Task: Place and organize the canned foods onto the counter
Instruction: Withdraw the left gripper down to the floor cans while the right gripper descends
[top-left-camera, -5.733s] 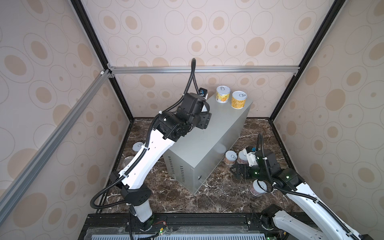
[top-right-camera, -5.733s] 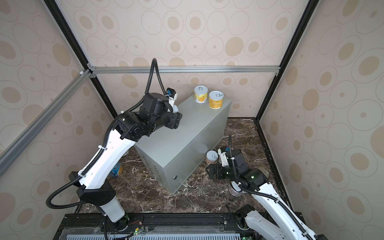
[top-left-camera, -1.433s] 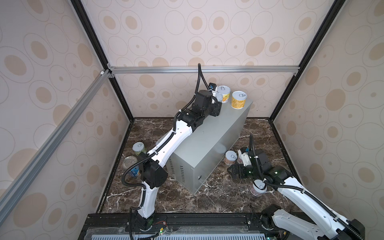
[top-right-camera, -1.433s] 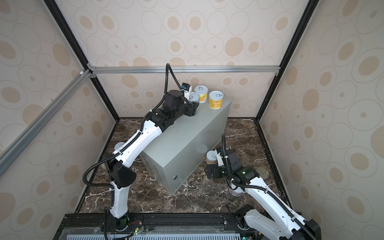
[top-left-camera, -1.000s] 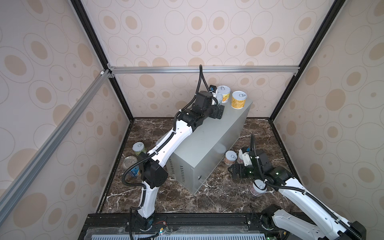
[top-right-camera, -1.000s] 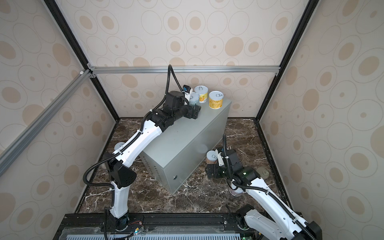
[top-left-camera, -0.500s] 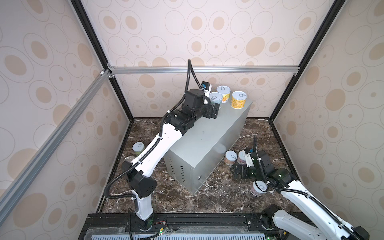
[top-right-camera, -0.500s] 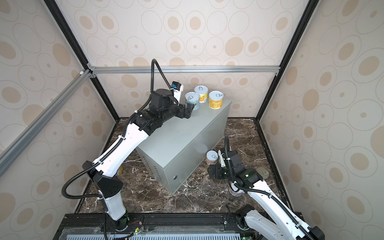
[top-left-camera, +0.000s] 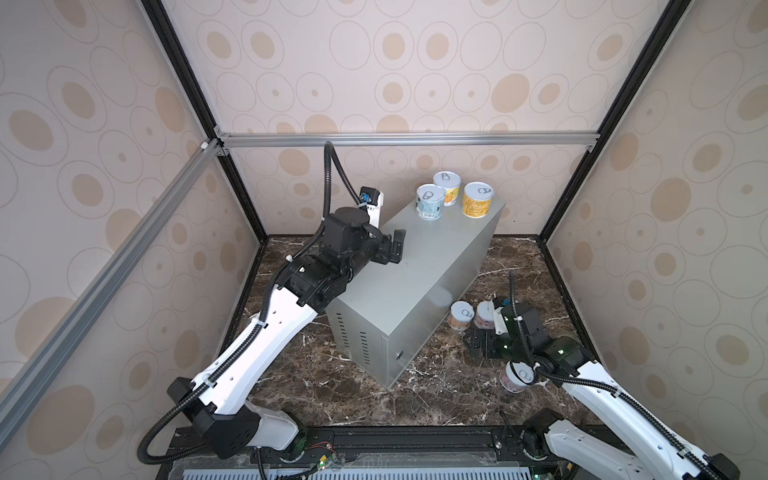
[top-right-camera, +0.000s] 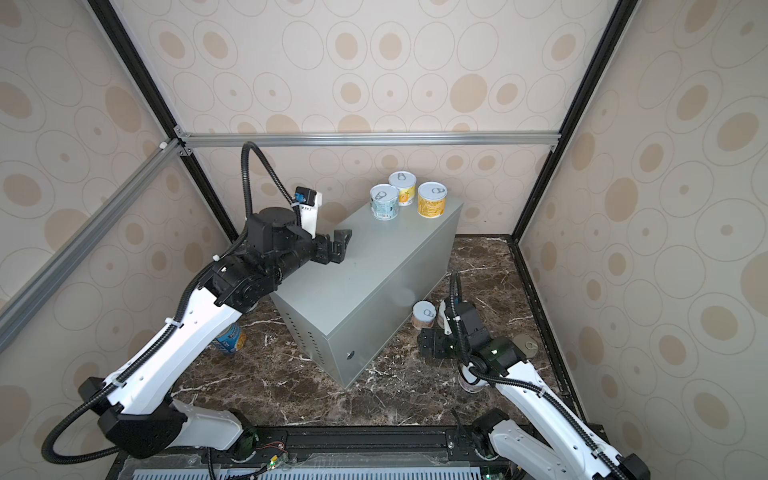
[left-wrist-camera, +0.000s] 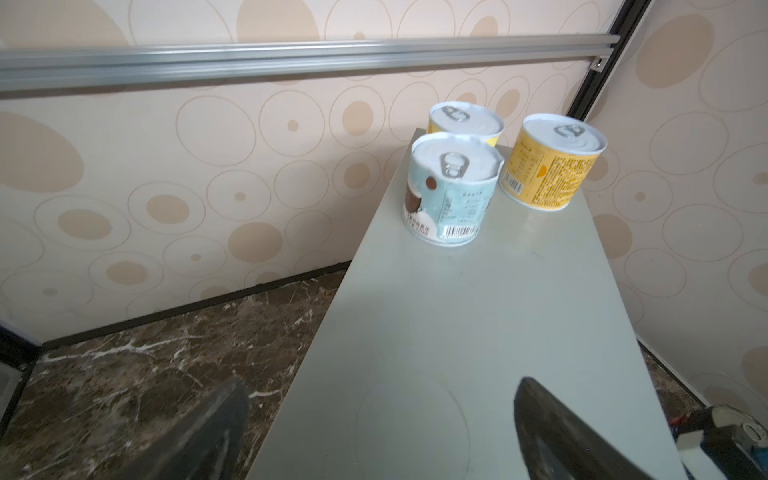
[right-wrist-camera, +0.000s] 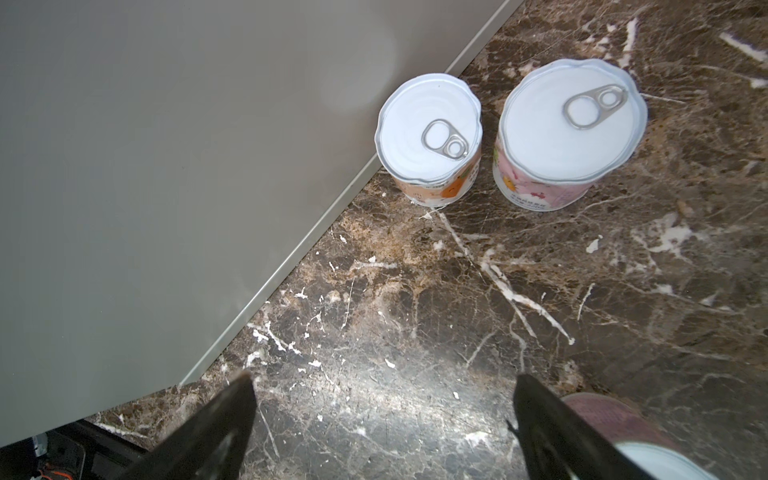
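Note:
The counter (top-left-camera: 415, 286), a tall grey metal box, stands on the marble. At its far end stand three cans: light blue (top-left-camera: 430, 202), white-and-yellow (top-left-camera: 447, 189) and yellow (top-left-camera: 478, 200), which the left wrist view shows too, light blue (left-wrist-camera: 451, 191) nearest. My left gripper (top-left-camera: 395, 249) hovers open and empty over the counter's top, well short of them. My right gripper (top-left-camera: 473, 345) is open and empty, low over the floor. Ahead of it stand an orange-label can (right-wrist-camera: 430, 137) against the counter's side and a pink-label can (right-wrist-camera: 571, 124). A maroon can (right-wrist-camera: 615, 432) is beside one finger.
A blue can (top-right-camera: 230, 338) shows on the floor left of the counter, half hidden under my left arm. A dark can (top-right-camera: 525, 345) sits near the right wall. Patterned walls and black frame posts close in the marble floor (top-left-camera: 449, 386).
My left gripper has drawn back along the counter, away from the light blue can, which stays standing beside the two yellow ones. My right gripper has shifted only slightly.

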